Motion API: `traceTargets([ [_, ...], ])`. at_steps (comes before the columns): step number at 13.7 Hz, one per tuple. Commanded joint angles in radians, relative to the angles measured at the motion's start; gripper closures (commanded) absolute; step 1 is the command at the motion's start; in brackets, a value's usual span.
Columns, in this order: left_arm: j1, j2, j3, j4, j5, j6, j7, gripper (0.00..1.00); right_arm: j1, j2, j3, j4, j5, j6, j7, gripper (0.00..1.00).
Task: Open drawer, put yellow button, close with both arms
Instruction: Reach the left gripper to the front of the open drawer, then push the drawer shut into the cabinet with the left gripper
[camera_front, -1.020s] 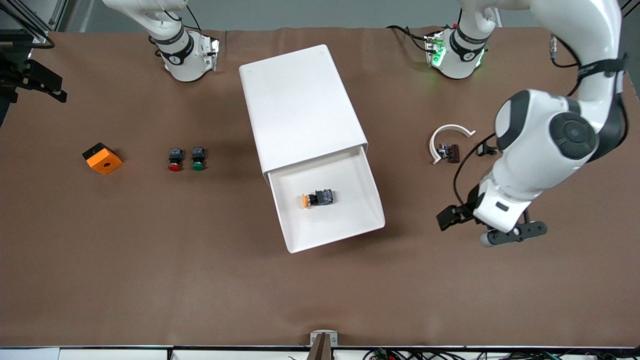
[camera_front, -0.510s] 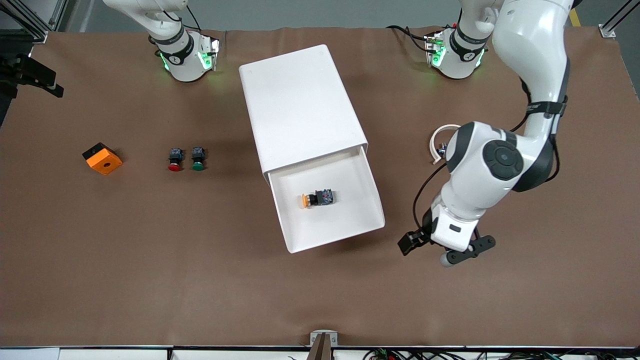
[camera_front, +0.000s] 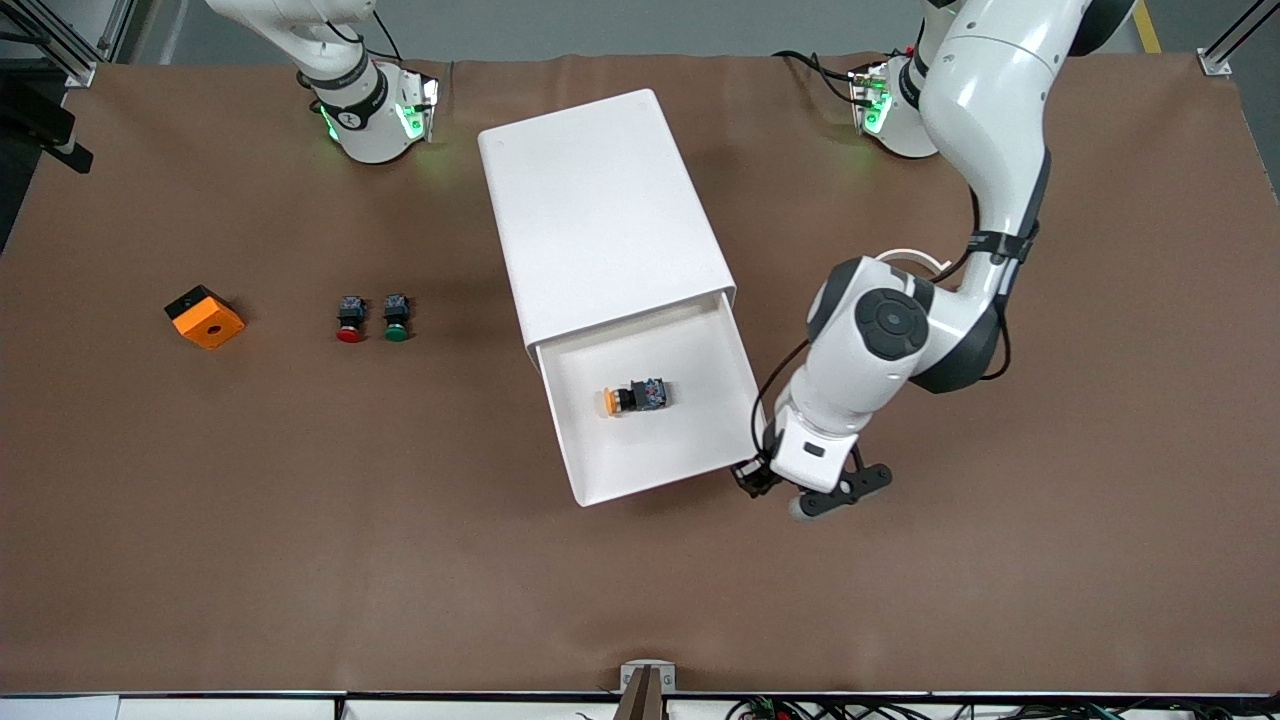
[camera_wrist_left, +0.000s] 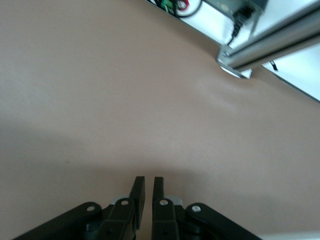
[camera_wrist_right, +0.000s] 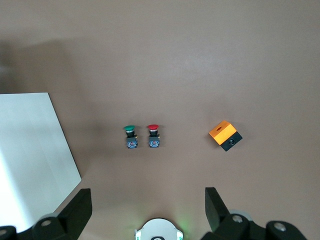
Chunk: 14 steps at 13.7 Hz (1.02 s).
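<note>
The drawer (camera_front: 700, 440) stands pulled out of the white cabinet (camera_front: 600, 210), toward the front camera. The yellow button (camera_front: 635, 397) lies on its side on the drawer floor, its cap toward the right arm's end. My left gripper (camera_front: 755, 478) is low beside the drawer's front corner at the left arm's end. It (camera_wrist_left: 148, 187) is shut, with nothing between its fingers and bare brown table below. My right gripper (camera_wrist_right: 147, 206) is open and empty, high over the right arm's end of the table. It is partly out of the front view.
A red button (camera_front: 349, 318) and a green button (camera_front: 396, 316) stand side by side toward the right arm's end, with an orange block (camera_front: 204, 316) farther out. A white curved piece (camera_front: 900, 258) lies partly hidden under the left arm's elbow.
My left arm has swung from the left arm's end of the table to the drawer's front corner, and its gripper has gone from open to shut. The button and drawer have not moved.
</note>
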Motion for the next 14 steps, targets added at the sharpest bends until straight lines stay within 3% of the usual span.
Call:
traceTargets([
  [1, -0.04, 0.003, 0.003, 0.024, -0.012, -0.005, -0.022, 0.86, -0.014, 0.002, -0.002, 0.021, 0.006, -0.018, -0.006, 0.0],
  [14, -0.188, -0.005, 0.002, 0.019, -0.114, -0.075, -0.129, 0.87, -0.005, 0.0, 0.004, -0.009, 0.018, -0.063, -0.006, 0.0],
])
